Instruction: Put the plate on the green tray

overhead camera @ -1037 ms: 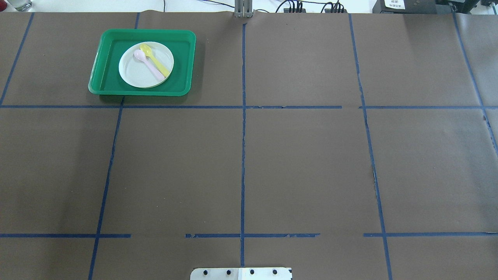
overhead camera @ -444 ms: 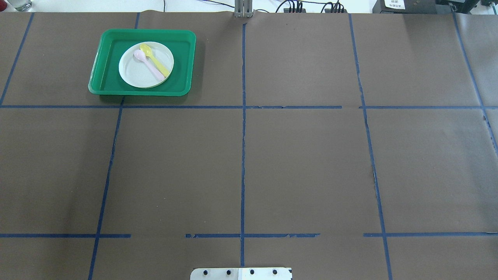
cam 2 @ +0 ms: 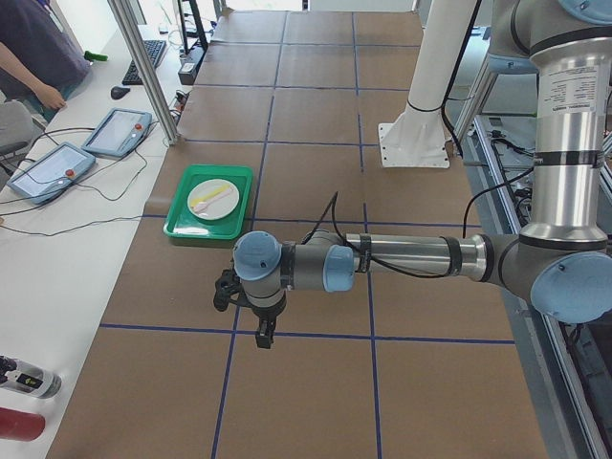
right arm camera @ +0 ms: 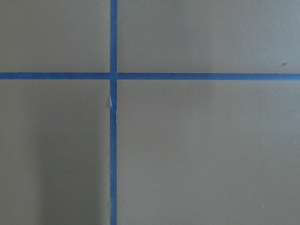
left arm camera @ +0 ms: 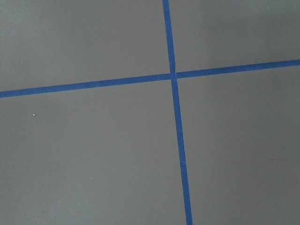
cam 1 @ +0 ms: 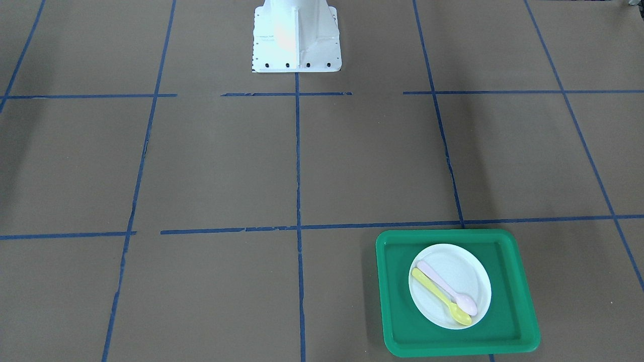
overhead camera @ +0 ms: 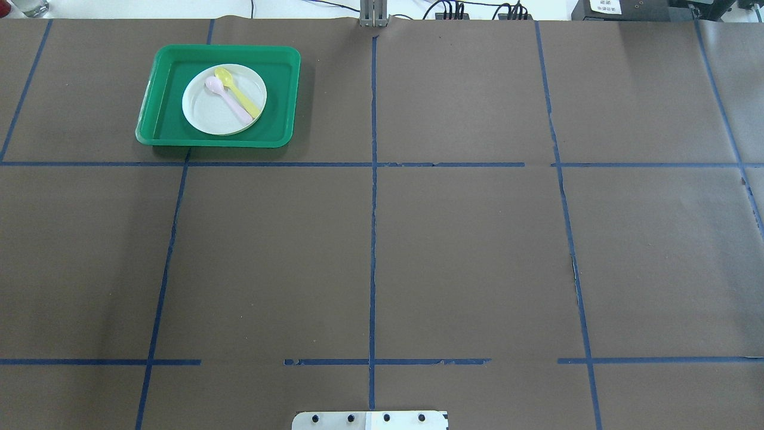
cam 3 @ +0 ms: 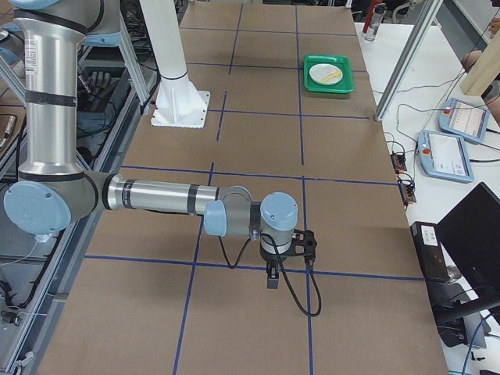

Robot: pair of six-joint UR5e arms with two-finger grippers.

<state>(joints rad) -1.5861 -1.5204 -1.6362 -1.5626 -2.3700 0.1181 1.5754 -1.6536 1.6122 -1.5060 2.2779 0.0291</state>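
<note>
The brown paper-covered counter [overhead camera: 465,251], gridded with blue tape, carries a single cluster of things towards its far edge, on the robot's left. The left arm [cam 2: 411,256] and the right arm [cam 3: 156,195] stretch out low over bare paper at opposite ends, well apart from that cluster. The left arm's fingers [cam 2: 263,337] and the right arm's fingers [cam 3: 271,280] hang downward with nothing visibly in them, though from these side angles I cannot tell whether they are spread or closed. The plate [overhead camera: 209,113] sits roughly centred inside the green tray [overhead camera: 279,95], so the job looks done to me. The risk now is a needless return. A sweep by the left arm could catch the raised rim and skid the tray over the smooth paper, or tip the plate and spill what lies on it. The tray is glossy moulded plastic, rectangular with rounded corners. The plate is round, white and shallow with a low lip. The pink spoon [overhead camera: 231,103] and yellow spoon [overhead camera: 240,95] are smooth pastel plastic, lying side by side diagonally, bowls pointing away from the robot.
</note>
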